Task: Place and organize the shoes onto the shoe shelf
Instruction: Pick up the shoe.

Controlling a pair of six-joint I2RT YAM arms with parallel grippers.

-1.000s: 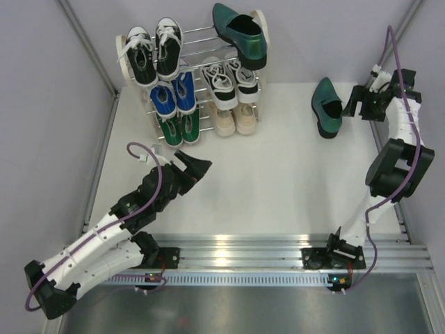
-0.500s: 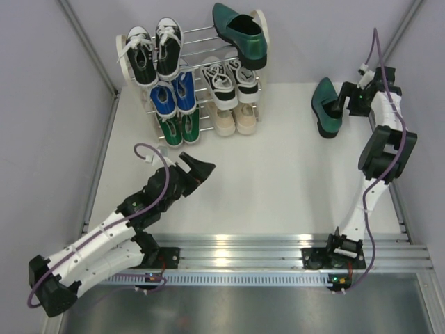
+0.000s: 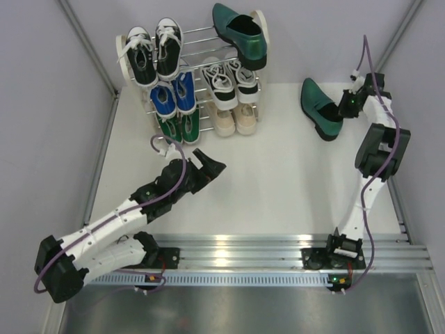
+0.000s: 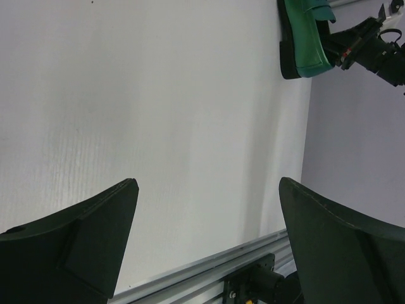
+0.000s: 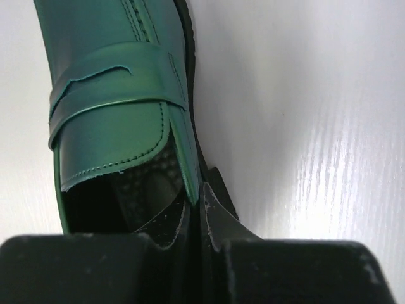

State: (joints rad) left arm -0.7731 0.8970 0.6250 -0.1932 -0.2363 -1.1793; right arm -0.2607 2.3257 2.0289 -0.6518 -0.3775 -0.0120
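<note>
Apparently right claw (image 5: 201,196) pinches dress shoe (image 5: 107,120) at collar edge; left claw (image 4: 205,190) spread over table (image 4: 158,95).

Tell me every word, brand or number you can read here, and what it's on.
None can be read.
The green dress shoe shows only stitching up close, no brand.
Any labels on the sneakers on the shoe shelf are too small to read.
</note>
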